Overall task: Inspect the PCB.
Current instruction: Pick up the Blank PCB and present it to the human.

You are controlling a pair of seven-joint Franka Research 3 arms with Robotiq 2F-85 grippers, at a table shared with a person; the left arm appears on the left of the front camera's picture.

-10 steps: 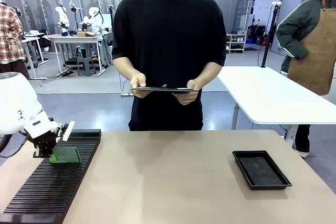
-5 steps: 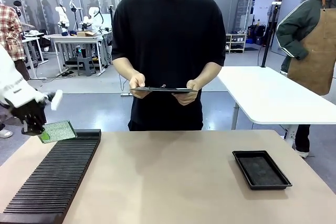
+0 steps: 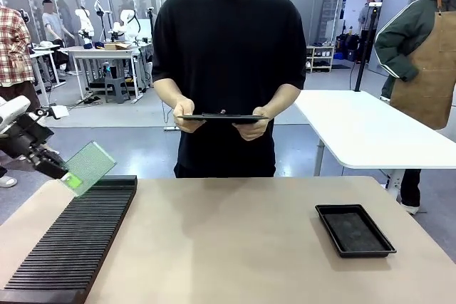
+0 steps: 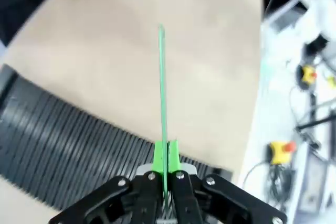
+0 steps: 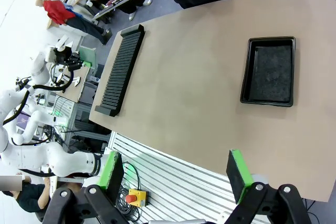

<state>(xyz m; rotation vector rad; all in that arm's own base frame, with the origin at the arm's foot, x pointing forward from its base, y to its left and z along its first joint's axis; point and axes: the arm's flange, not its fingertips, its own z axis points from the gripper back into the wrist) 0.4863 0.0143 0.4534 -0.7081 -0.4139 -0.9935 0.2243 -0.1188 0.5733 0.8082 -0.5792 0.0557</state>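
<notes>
PCB point(image 3: 89, 166), pinched by one edge in my left end effector point(image 3: 57, 170), hangs tilted above the slotted rack's point(image 3: 78, 240) far end while my right end effector point(image 5: 176, 174) gapes empty, so handling it at the rack seems the step in hand, and next I should lower it back onto the rack.

My front camera looks across the counter point(image 3: 235, 240) at the person point(image 3: 228, 69). My left wrist camera peers close along my left fingers point(image 4: 157, 158) onto the rack point(image 4: 63, 140). The right one, high up, shares rack, tray point(image 5: 270, 72) and counter with the front.
</notes>
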